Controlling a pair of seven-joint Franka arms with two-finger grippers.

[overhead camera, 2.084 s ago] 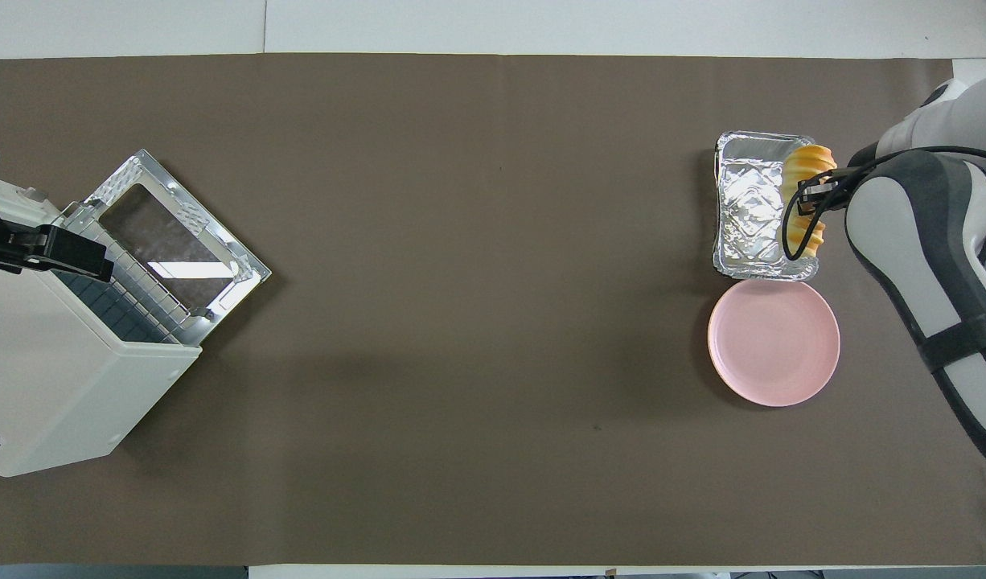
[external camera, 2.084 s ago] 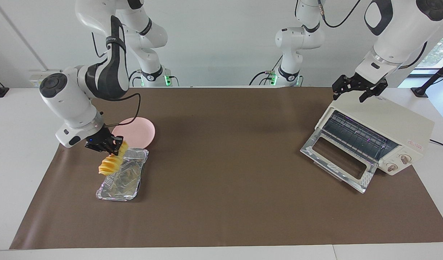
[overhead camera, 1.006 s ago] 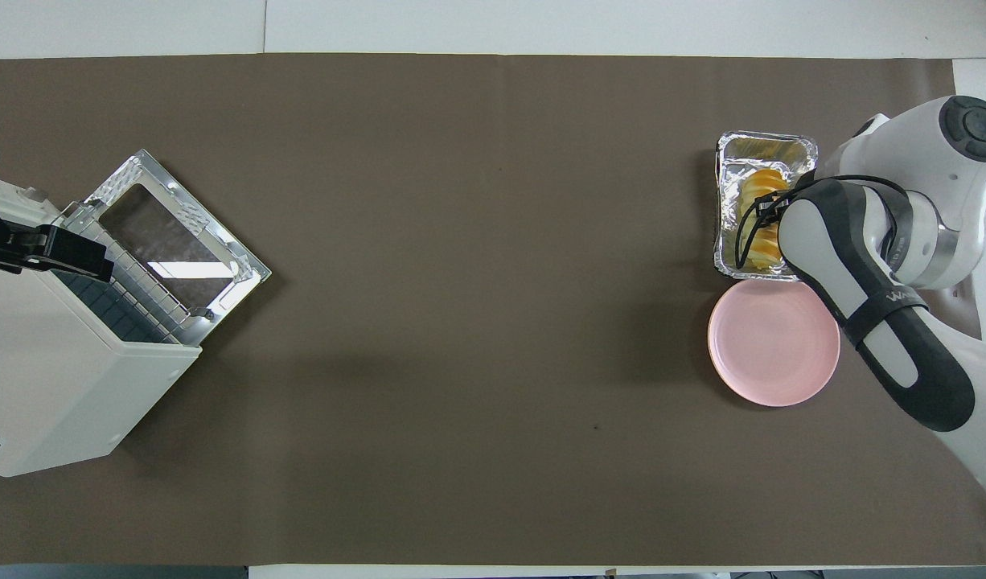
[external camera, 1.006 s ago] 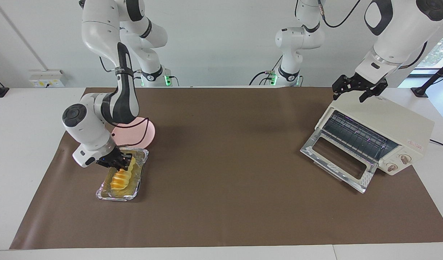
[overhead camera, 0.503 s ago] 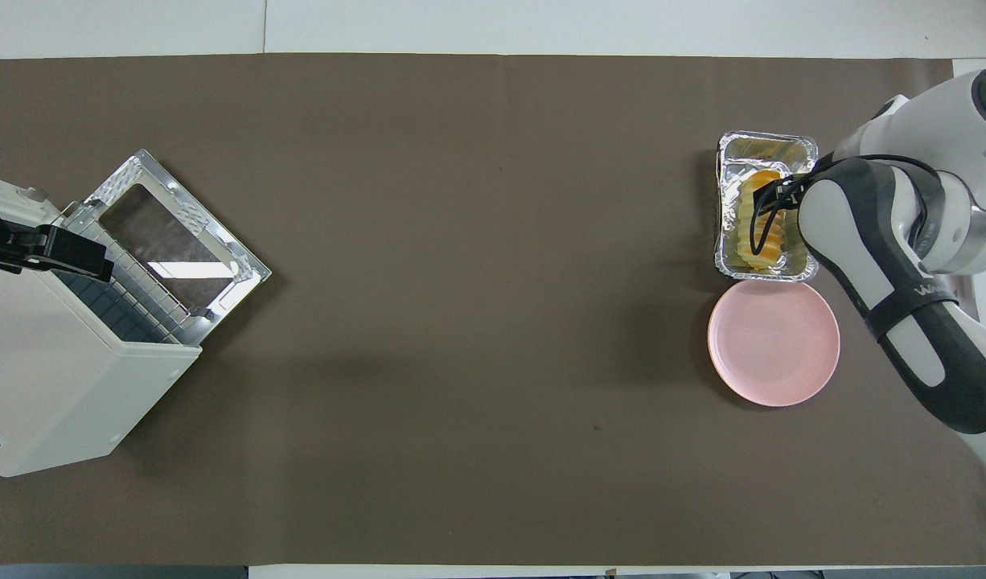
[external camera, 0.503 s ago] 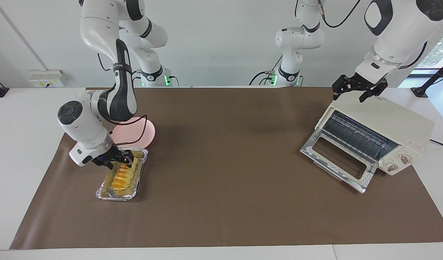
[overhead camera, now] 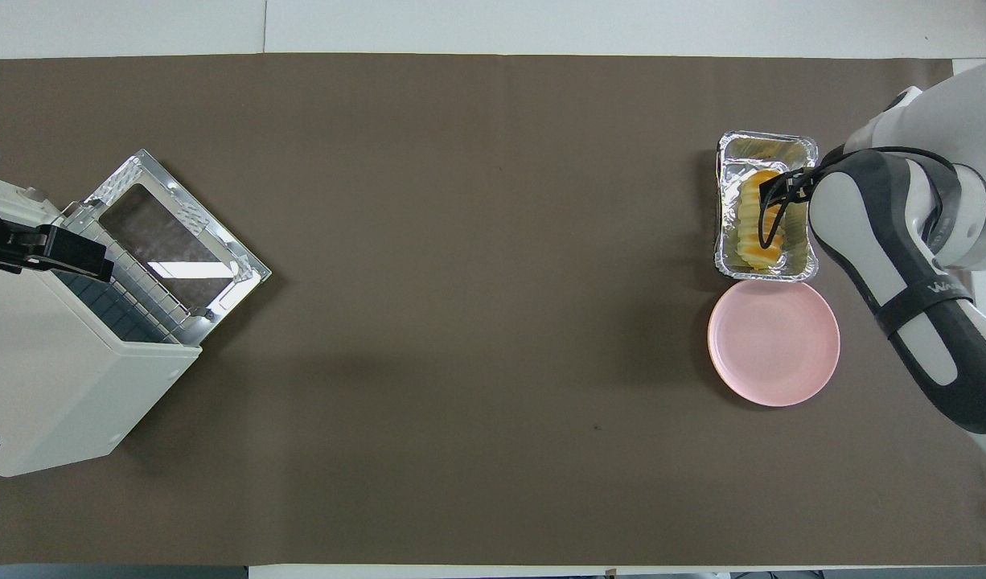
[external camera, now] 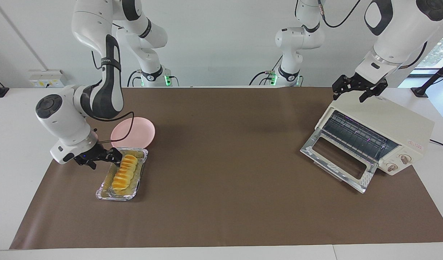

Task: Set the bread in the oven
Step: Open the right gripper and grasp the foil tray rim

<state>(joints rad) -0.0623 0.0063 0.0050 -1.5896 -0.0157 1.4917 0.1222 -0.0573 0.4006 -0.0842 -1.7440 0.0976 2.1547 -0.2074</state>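
Note:
The bread (external camera: 124,172) lies lengthwise in the crinkled foil tray (external camera: 109,196), toward the right arm's end of the table; it also shows in the overhead view (overhead camera: 757,221). My right gripper (external camera: 101,160) is open and empty, low beside the tray. The cream oven (external camera: 387,126) stands toward the left arm's end, its glass door (external camera: 337,160) folded down open and the wire rack showing. My left gripper (external camera: 351,92) is open and empty and waits over the oven's top edge.
A round pink plate (external camera: 133,133) lies next to the foil tray, nearer the robots. A brown mat (external camera: 225,162) covers the table between tray and oven. The oven's power cord (external camera: 442,144) trails off at the left arm's end.
My right gripper lowered the bread into the foil tray, let it go and drew back toward the right arm's end of the table. The left arm has not moved.

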